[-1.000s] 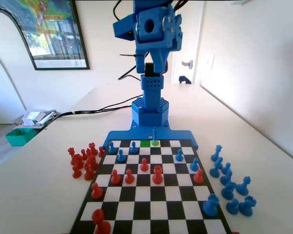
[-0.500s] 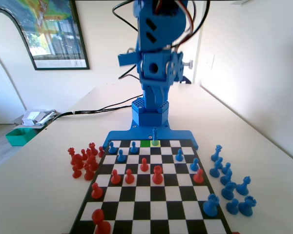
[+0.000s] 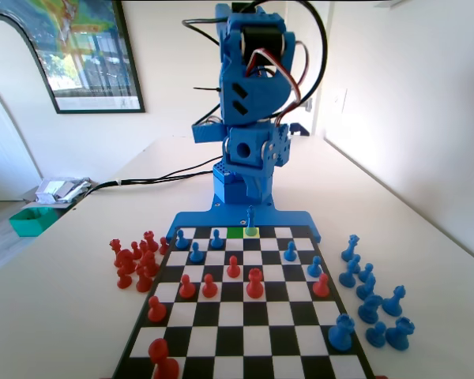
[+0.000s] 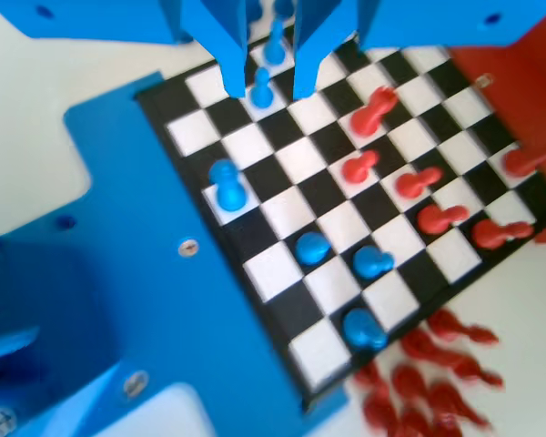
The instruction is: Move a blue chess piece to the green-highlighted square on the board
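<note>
The slim, tall blue chess piece point(image 3: 251, 219) stands on the paler yellow-green cell at the board's point(image 3: 142, 332) far row. The green-highlighted square point(image 3: 235, 231) lies bare just left of it in the fixed view. The blue arm point(image 3: 253, 142) is folded low above the board's far end, a little behind the piece. In the wrist view my gripper point(image 4: 268, 89) hangs open with nothing held. The tall piece point(image 4: 226, 182) stands below and left of the jaws, near the board's point(image 4: 278, 332) edge. A blue pawn point(image 4: 262, 91) shows far below, between the jaw tips.
Blue pawns point(image 3: 196, 253) and red pieces point(image 3: 255, 281) stand on the board. Captured red pieces point(image 3: 134, 260) cluster off its left side and blue ones point(image 3: 371, 292) off its right in the fixed view. A teal tray point(image 3: 31, 219) sits far left.
The arm has folded downward, bringing its wrist lower over the board's far end. No piece has moved.
</note>
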{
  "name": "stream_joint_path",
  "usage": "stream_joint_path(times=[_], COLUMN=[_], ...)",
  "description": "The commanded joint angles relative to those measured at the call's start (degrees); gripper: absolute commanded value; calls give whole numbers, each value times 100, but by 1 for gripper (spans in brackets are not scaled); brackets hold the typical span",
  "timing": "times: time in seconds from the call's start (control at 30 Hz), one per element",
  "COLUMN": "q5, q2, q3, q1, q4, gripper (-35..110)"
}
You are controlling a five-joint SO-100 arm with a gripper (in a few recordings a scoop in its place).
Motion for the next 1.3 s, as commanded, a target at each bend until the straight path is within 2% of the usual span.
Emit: stream_joint_path(times=[0.0,0.63,1.27], q5=[-62,-88,-510], q2=[35,-79,-141], q3=[237,1169,1494], q1=[-158,-580,-202], q4=[-220,-1028,-1600], gripper=[10,10,11])
